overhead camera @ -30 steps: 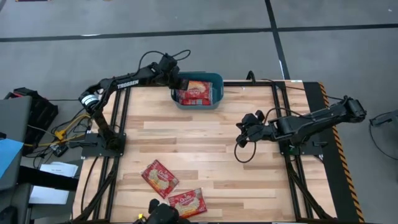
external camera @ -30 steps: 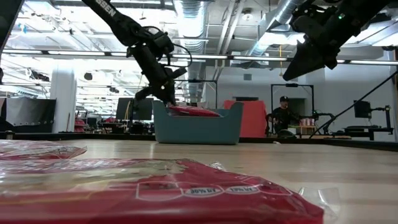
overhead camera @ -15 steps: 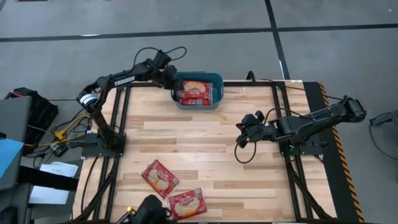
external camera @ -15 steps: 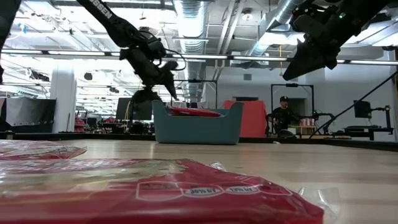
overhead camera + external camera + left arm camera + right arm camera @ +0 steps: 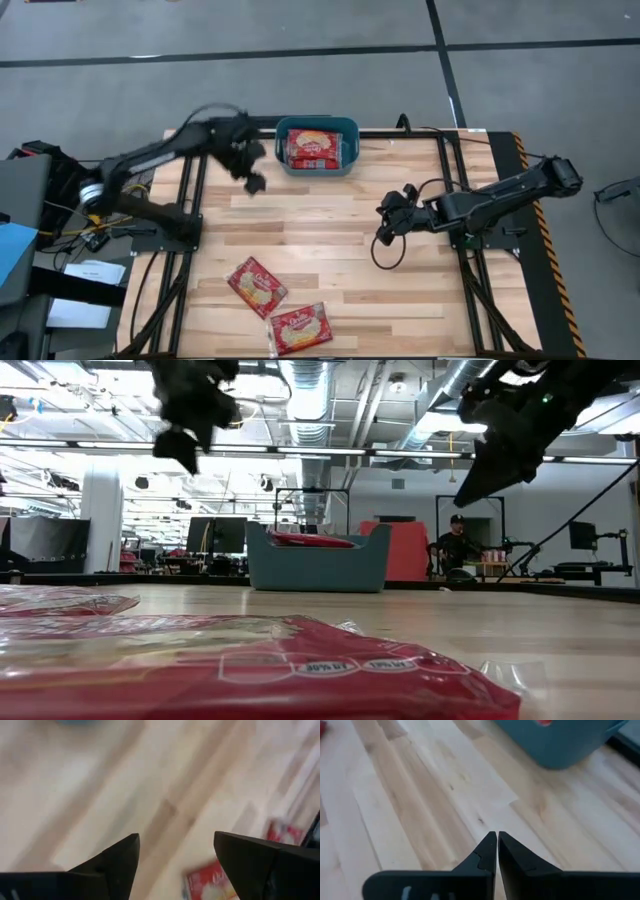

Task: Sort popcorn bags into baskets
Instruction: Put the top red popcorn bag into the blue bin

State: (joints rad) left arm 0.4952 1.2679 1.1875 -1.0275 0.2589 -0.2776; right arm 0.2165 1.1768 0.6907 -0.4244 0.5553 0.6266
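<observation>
The teal basket (image 5: 345, 127) stands at the table's far edge with red popcorn bags (image 5: 313, 148) lying flat inside; a bag's edge (image 5: 310, 540) shows above its rim. Two more popcorn bags (image 5: 257, 285) (image 5: 300, 326) lie flat on the wood near the front edge and also show in the left wrist view (image 5: 212, 885). My left gripper (image 5: 254, 183) (image 5: 176, 836) hangs open and empty above the table, near-left of the basket. Right of centre, my right gripper (image 5: 381, 232) (image 5: 497, 834) hovers shut and empty.
Bare wooden planks (image 5: 320, 240) span the middle between the basket and the two loose bags. Black frame rails run along both sides (image 5: 195, 200) (image 5: 455, 200). Beyond the far edge a person (image 5: 456, 545) stands in the room.
My left gripper has let go of a popcorn bag at the basket's left end and drawn back to the left. It has then swung up and toward the near edge, over open table. The released bag now lies flat in the basket.
</observation>
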